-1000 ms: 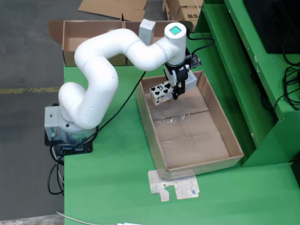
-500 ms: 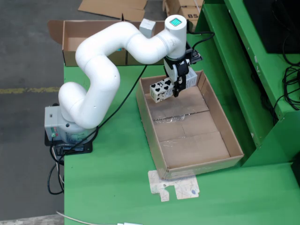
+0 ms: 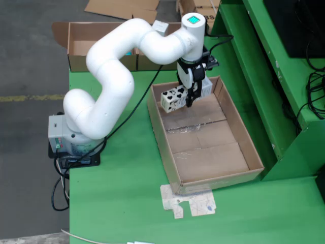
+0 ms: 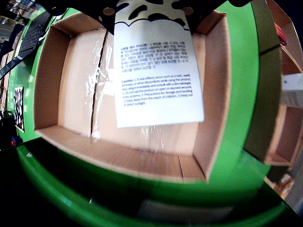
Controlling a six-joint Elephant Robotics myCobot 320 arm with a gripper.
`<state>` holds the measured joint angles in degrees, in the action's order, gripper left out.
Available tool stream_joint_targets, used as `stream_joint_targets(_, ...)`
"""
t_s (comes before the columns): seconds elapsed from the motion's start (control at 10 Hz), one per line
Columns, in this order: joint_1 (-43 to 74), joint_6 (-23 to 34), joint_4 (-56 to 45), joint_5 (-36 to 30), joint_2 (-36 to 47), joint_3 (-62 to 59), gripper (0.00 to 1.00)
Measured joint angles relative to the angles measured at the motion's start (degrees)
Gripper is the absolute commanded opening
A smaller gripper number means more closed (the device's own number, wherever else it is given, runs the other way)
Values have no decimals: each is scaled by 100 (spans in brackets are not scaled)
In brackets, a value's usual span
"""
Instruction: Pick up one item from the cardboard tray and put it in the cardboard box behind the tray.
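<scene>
In the fixed view my gripper [image 3: 190,95] is shut on a white box with black cow spots [image 3: 172,99], held above the far end of the open cardboard tray [image 3: 238,137]. The tray floor beneath shows only bare cardboard and tape. The wrist view looks down past the held box [image 4: 158,71], whose white face carries printed text, onto the tray [image 4: 75,85]. Behind the tray stands the long cardboard box [image 3: 96,43], with a small white carton [image 3: 161,26] partly hidden by the arm. That cardboard box [image 4: 284,132] shows at the right edge of the wrist view.
A flat printed paper cutout [image 3: 188,201] lies on the green table in front of the tray. Green frame posts [image 3: 264,76] rise along the right side. The arm's base [image 3: 71,140] and its cables sit at the table's left edge. Flattened cartons [image 3: 122,7] lie on the floor behind.
The arm has risen and shifted slightly toward the back, carrying the cow-spotted box a little higher over the tray's far end. The grip has stayed shut.
</scene>
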<state>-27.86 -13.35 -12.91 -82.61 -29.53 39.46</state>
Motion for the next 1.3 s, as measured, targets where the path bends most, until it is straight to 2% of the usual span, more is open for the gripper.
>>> stream_joint_targets(0.2,-61,131,-563,123,-580,-528,0)
stream_joint_targets(0.5,-167,325,-1134,228,-720,-1319,0)
stream_joint_targets(0.7,-298,430,-932,325,-720,-1881,0)
stream_joint_targets(1.1,-1274,1010,114,1160,-1256,-2980,0)
stream_joint_targets(1.2,-1520,1212,369,1406,-1432,-3270,0)
stream_joint_targets(1.3,-1960,1677,914,1942,-1845,-3744,0)
